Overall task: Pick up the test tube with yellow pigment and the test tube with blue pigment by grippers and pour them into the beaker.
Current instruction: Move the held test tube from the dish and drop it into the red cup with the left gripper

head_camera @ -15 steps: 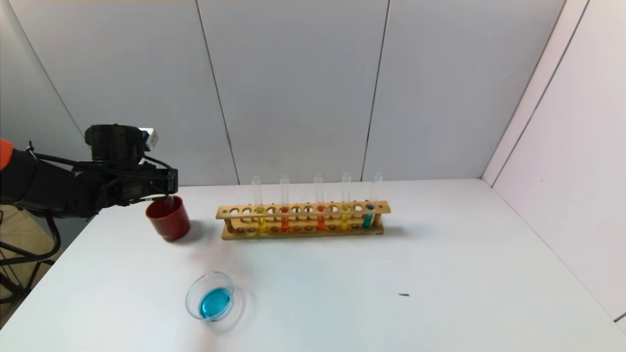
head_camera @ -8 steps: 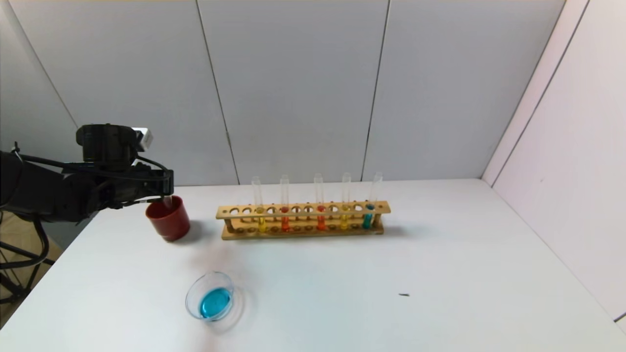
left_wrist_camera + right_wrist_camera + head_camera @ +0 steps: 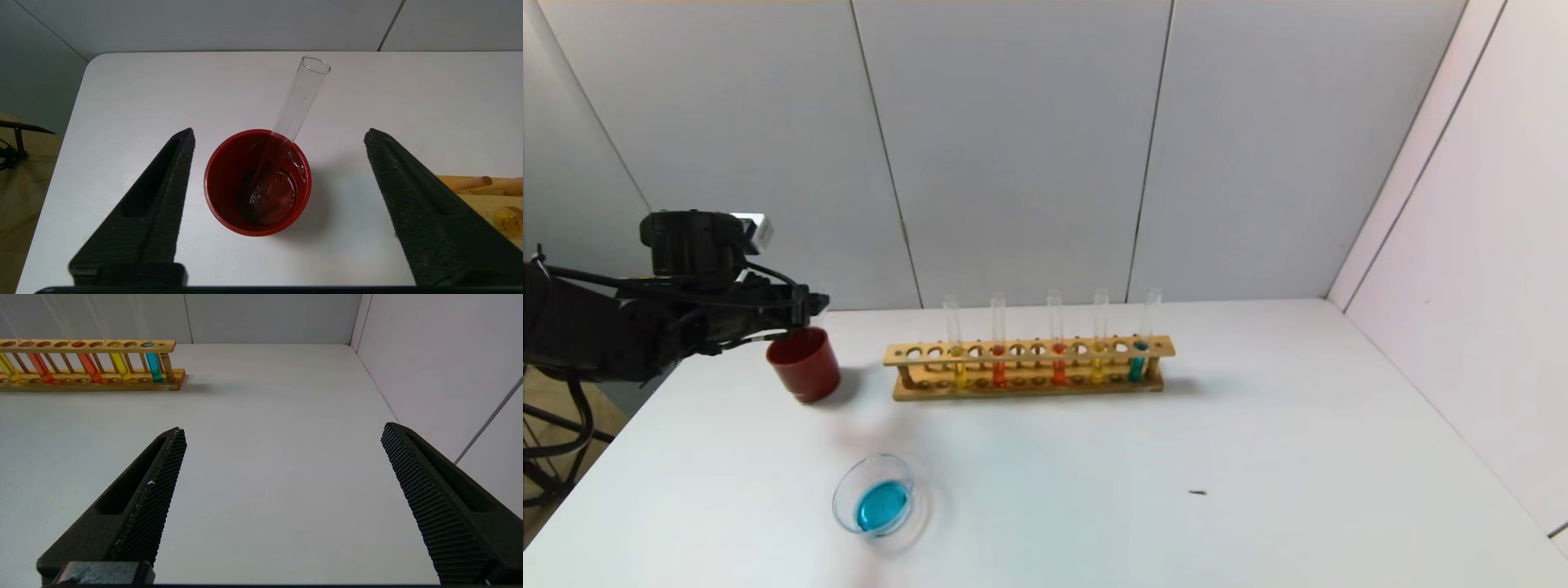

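My left gripper (image 3: 810, 314) hangs open over the dark red cup (image 3: 803, 365) at the table's far left. In the left wrist view its jaws (image 3: 278, 130) stand wide apart on either side of the cup (image 3: 222, 192), touching nothing. An empty clear tube (image 3: 300, 96) leans in the cup. The beaker (image 3: 876, 494) sits near the front left and holds blue liquid. Two test tubes with yellow pigment (image 3: 958, 369) (image 3: 1098, 367) and the test tube with blue pigment (image 3: 1137, 365) stand in the wooden rack (image 3: 1029, 389). My right gripper (image 3: 282, 428) is open and empty above bare table.
Two orange-red tubes (image 3: 999, 369) stand in the rack between the yellow ones. The rack also shows in the right wrist view (image 3: 94, 386). A small dark speck (image 3: 1196, 492) lies on the table at front right. Walls close the back and the right side.
My left arm has drawn back a little to the left above the red cup. The empty tube that was under the gripper now leans free in the cup.
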